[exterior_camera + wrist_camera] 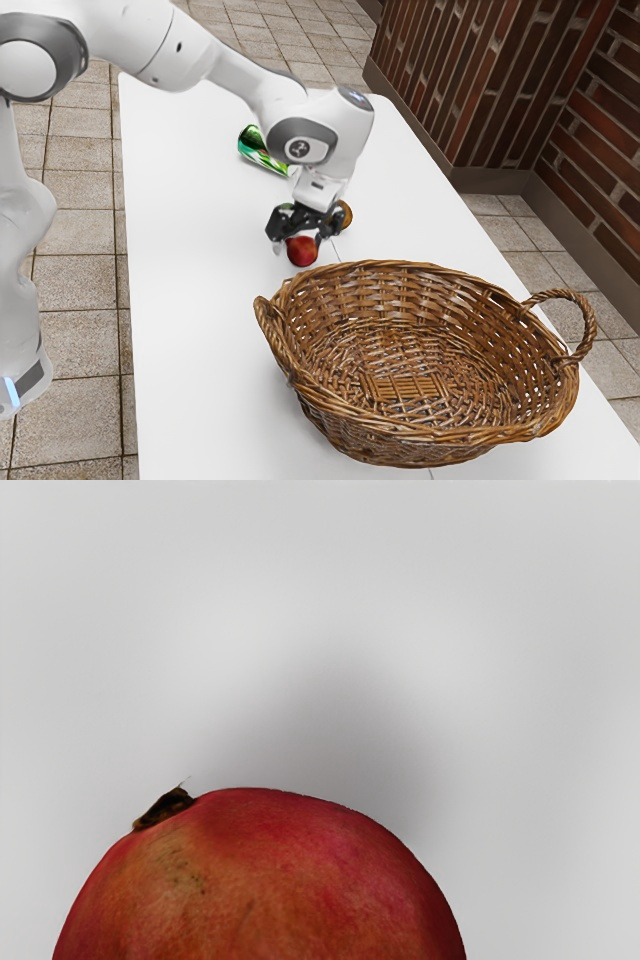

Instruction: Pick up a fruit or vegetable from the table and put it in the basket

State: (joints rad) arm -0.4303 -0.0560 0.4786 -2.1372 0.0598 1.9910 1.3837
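Hanging low above the counter (190, 300), the end effector (300, 243) is released, as it seems: its two fingers stand apart, one on each side of the fruit (302, 251), and a small gap can be seen b/w the fruit and the finger at the exterior view's left. At the other finger, contact or no contact cannot be told for sure. The fruit is on the counter, just below and partly b/w the fingertips, near the basket (343, 428) but outside of it. So the next move is prob. a short one downward, w/ little or no shift sideways, then a closing. The fruit is round, w/o a clear long axis, so the wrist angle should not matter much; only the dark stub (165, 808) at its end gives a direction, and the fingers would do better on the smooth sides. If they close too high, the fruit may roll out. After the lift, the basket lies toward the exterior view's right and nearer to that camera; its rim must be cleared.

Hard to make out: the fruit's far side and its underside, b/c the wrist view cuts it off at the edge. The brown thing (346, 214) is partly behind the hand, so its kind is unclear. The can (260, 150) is partly covered by the arm (232, 75).
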